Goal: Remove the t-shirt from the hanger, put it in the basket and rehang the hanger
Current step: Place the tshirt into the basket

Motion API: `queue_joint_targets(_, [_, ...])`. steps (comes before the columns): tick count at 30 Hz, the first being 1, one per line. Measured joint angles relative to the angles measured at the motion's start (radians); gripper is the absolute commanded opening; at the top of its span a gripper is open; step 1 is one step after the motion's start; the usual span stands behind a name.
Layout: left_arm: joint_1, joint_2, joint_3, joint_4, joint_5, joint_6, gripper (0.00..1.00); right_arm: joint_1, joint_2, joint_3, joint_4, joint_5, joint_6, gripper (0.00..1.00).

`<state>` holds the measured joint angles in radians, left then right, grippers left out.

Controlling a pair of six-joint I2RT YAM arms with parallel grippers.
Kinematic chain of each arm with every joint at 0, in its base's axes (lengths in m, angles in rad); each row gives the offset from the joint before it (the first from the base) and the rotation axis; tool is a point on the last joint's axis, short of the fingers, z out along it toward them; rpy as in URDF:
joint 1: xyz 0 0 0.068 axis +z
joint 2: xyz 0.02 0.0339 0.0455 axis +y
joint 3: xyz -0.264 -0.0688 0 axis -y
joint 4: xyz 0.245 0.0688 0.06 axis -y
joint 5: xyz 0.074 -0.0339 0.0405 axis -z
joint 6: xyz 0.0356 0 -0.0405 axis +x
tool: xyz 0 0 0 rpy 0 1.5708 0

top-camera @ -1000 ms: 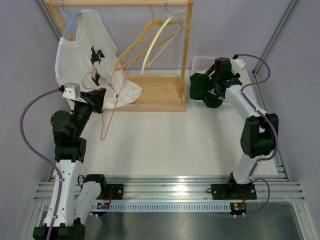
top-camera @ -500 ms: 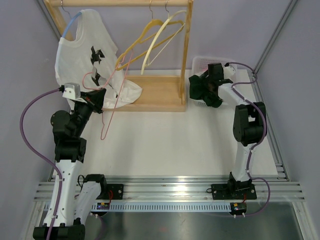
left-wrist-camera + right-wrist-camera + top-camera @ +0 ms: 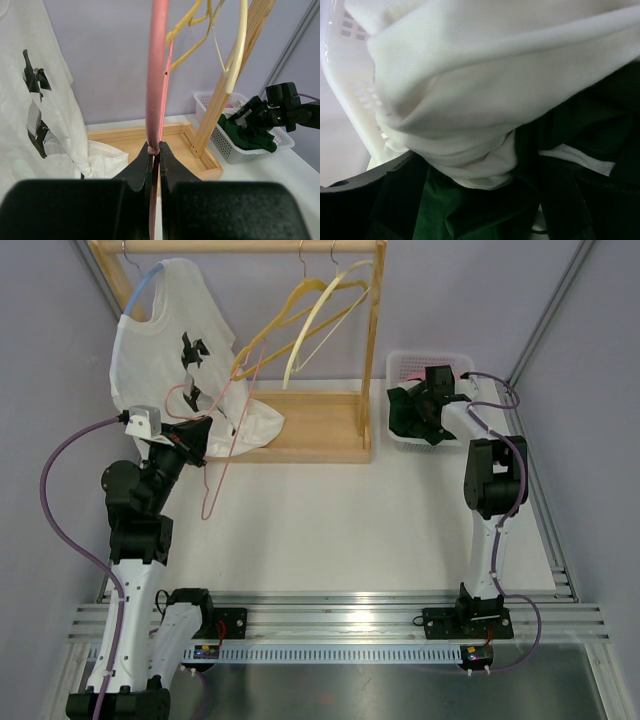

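A green t-shirt [image 3: 408,415] is bunched in the white basket [image 3: 420,362] at the far right. My right gripper [image 3: 428,405] is down in the basket, open. In the right wrist view the green cloth [image 3: 470,215] lies between the fingers and against white cloth [image 3: 485,75]. My left gripper [image 3: 200,435] is shut on a bare pink hanger [image 3: 222,465] in front of the wooden rack [image 3: 320,430]. In the left wrist view the jaws [image 3: 156,150] pinch the pink wire [image 3: 157,75].
A white printed t-shirt [image 3: 160,350] hangs on a blue hanger at the rack's left end, its hem on the rack base. Yellow and cream hangers [image 3: 300,310] hang empty on the rail. The basket [image 3: 210,107] stands right of the rack post.
My right gripper has moved down into the basket. The left arm and pink hanger have not moved.
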<state>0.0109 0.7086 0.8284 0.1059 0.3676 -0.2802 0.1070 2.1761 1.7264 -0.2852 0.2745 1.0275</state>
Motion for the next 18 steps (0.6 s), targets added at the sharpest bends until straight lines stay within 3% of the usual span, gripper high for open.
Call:
queue_joint_targets(11, [0.0,0.0,0.0,0.0,0.0,0.0,0.0,0.048,-0.139,-0.03,-0.039,0.157,-0.14,1.0])
queue_joint_targets(18, [0.0,0.0,0.0,0.0,0.004,0.0,0.0,0.114,-0.284,-0.113,0.014,0.241,-0.245,0.99])
